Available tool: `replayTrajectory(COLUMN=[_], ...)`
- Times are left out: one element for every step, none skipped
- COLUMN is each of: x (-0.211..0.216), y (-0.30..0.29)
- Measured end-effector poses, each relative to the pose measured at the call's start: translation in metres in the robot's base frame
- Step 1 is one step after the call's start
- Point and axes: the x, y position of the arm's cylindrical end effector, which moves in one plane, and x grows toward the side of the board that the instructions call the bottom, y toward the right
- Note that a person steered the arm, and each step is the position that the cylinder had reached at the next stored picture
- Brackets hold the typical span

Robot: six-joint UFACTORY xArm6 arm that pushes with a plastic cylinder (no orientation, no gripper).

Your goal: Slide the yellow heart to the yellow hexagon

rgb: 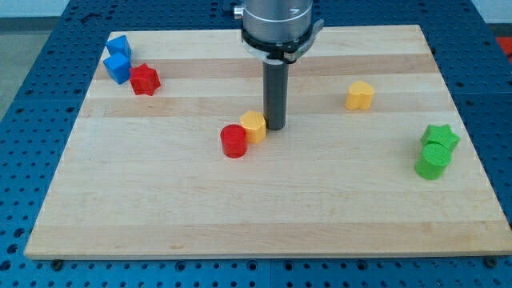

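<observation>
The yellow heart (360,95) lies on the wooden board at the view's right of centre. The yellow hexagon (254,126) sits near the board's middle, touching a red cylinder (234,142) at its lower left. My tip (275,127) stands just to the right of the yellow hexagon, touching it or nearly so. The heart is well to the right of my tip and a little higher in the view.
Two blue blocks (118,58) and a red star-like block (145,80) cluster at the view's top left. A green star (440,137) and a green cylinder-like block (434,161) sit near the right edge. The wooden board (160,200) rests on a blue perforated table.
</observation>
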Motion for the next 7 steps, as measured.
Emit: replayTrajectory(x=[-0.005, -0.006, -0.006, -0.006, -0.006, -0.022, -0.034], y=[0.015, 0.062, 0.114, 0.137, 0.140, 0.159, 0.166])
